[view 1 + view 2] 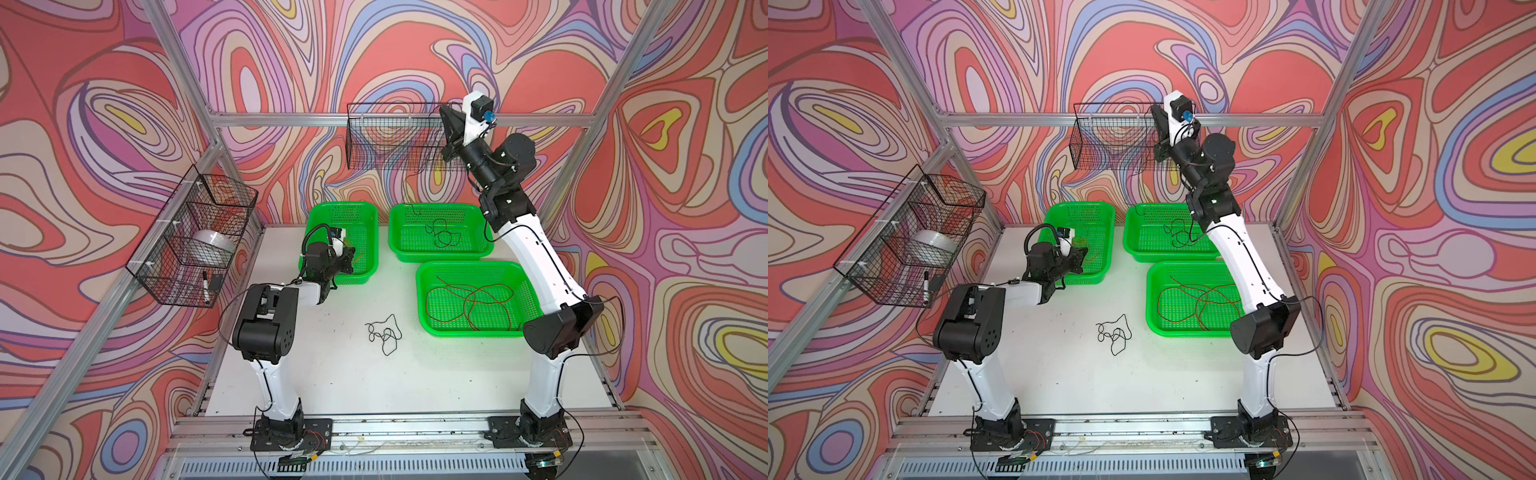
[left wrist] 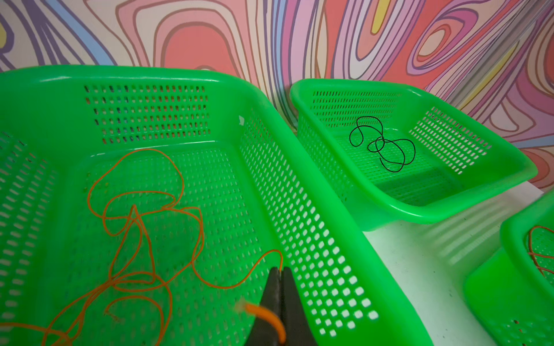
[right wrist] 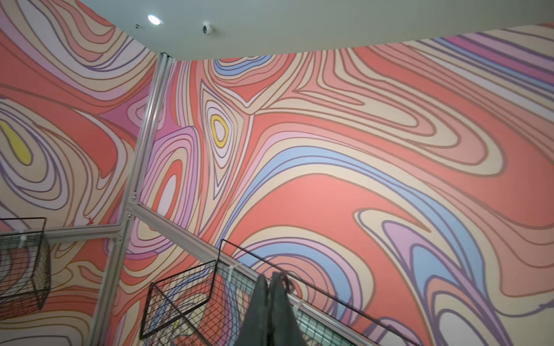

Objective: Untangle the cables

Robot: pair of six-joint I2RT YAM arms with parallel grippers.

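The cell was bright and evenly lit from overhead; a round ceiling light (image 3: 153, 19) burned out to white in the right wrist view. In both top views the white tabletop (image 1: 332, 374) carried almost no hard shadow, only a green glow spilling off the baskets. Glare streaked the far rim of the far-left green basket (image 2: 120, 78), and striped shadows from slotted basket walls lay on the table to its right. Close to the lens, the orange cable (image 2: 266, 317) in the left gripper (image 2: 280, 269) was a soft blur. The right gripper (image 3: 269, 275) looked dark and unsharp, the black cable (image 3: 287, 283) at its tips a smear. Wide-angle distortion bowed the aluminium post (image 3: 144, 149).
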